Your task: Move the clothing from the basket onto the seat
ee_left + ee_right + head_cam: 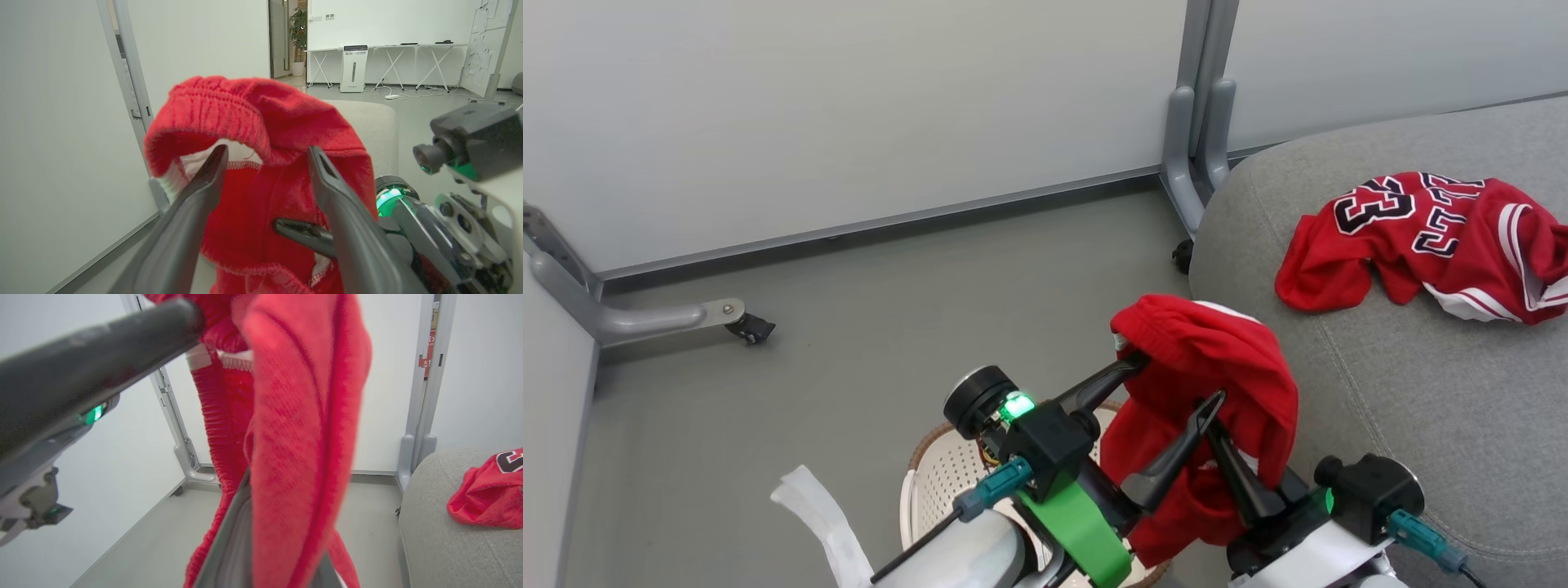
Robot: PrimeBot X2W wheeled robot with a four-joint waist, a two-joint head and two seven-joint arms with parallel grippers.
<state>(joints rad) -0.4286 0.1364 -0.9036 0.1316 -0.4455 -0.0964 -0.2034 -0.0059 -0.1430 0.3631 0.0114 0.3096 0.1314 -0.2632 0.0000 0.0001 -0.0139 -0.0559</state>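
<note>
Off the seat (1421, 392) edge, left gripper (1176, 385) gapes wide in the red garment (1241, 359); right gripper (1217, 441) is clamped on it.

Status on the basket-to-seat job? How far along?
Done: the number 23 jersey lies on the seat. In hand: the second red piece is lifted above the basket, right gripper jaws shut on it, left gripper jaws open with cloth draped over one. To do: carry it across and lay it on the seat.

Number 23, black with white edging, on the red jersey (1470, 245)
</note>
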